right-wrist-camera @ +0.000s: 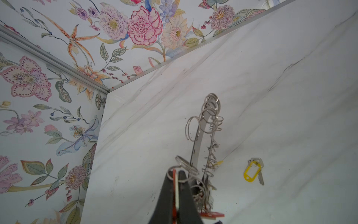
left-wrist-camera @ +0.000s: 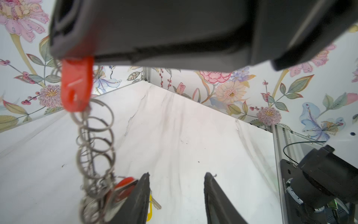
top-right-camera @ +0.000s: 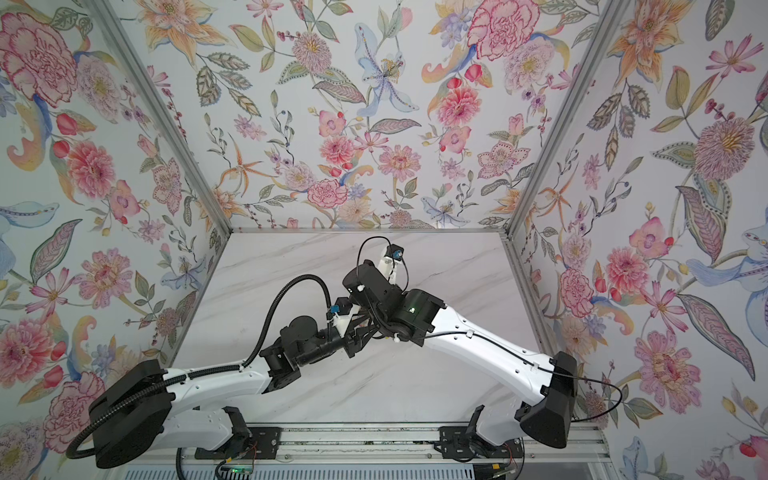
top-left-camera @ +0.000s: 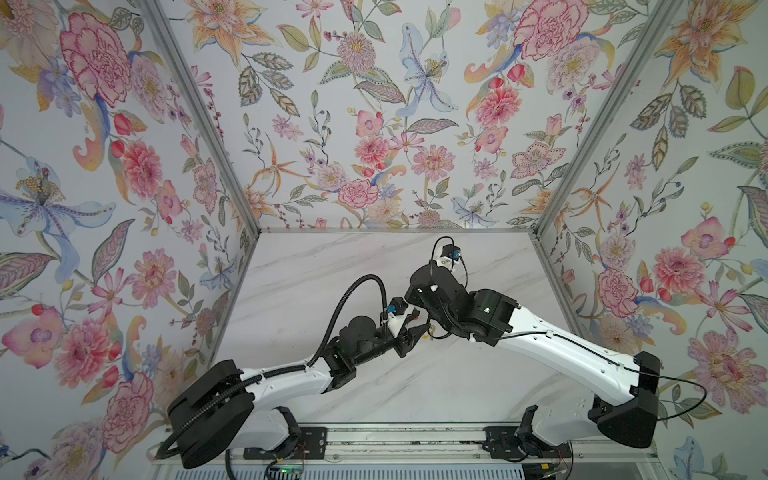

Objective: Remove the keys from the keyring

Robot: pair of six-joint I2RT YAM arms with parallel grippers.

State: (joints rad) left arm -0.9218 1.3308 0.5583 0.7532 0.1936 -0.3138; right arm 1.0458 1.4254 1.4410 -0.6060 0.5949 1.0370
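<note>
Found left gripper [left-wrist-camera: 177,195] spread, nothing between its fingers [left-wrist-camera: 142,197]. Saw keyring [right-wrist-camera: 196,139] hanging edge-on just beside one finger, with wire loops [left-wrist-camera: 96,135] and a second red tag [left-wrist-camera: 124,184] close against it; contact unclear. Found right gripper [right-wrist-camera: 175,178] pressed together on red tag [left-wrist-camera: 75,85], ring dangling beneath. Spotted yellow key [right-wrist-camera: 252,171] flat on table [right-wrist-camera: 290,116], apart from ring.
</note>
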